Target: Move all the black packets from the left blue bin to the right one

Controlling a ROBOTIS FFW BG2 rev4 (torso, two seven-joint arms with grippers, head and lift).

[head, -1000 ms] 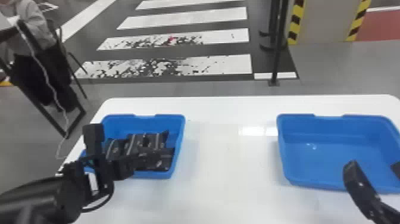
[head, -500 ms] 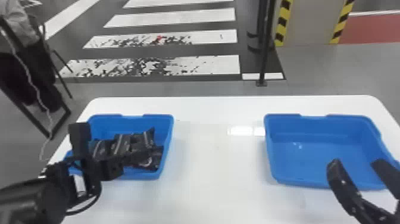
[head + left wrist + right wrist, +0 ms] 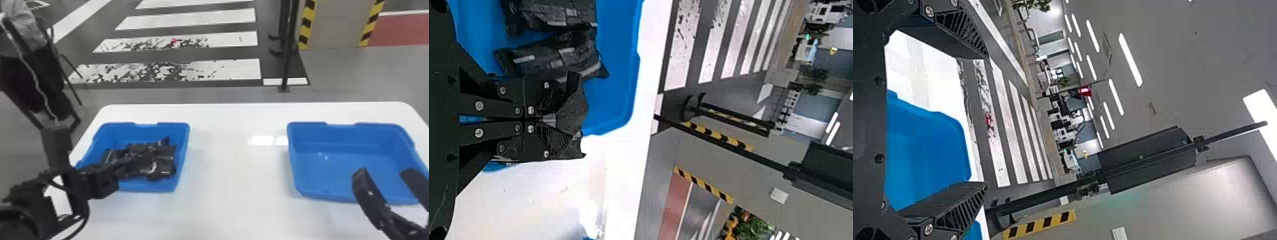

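The left blue bin (image 3: 182, 159) has the black packets (image 3: 554, 52) in a messy pile, some lying on top of each other. The left gripper (image 3: 576, 120) reaches over the pile with its fingers squeezed together, and it looks like one packet (image 3: 573, 111) is pinched between them. I can't tell how deep the grip goes. If only a floppy edge is caught, the packet could bend and slide out when the arm lifts. The pile is close by, so a neighbour could get stuck to it or snagged and be dragged over the side. The held packet is near the bin's wall too, so going sideways before going up could bump the wall and knock it loose, or pull the whole bin along. Next comes the white table (image 3: 236, 182) between the bins, and a weak pinch there could drop the packet onto it. Last is the right blue bin (image 3: 338, 137), where the packets must go. The right gripper (image 3: 384, 172) is at its near side, fingers spread wide with nothing in them. If it stays there while the other arm comes across, the two could bang together, or the packet could land on its fingers.
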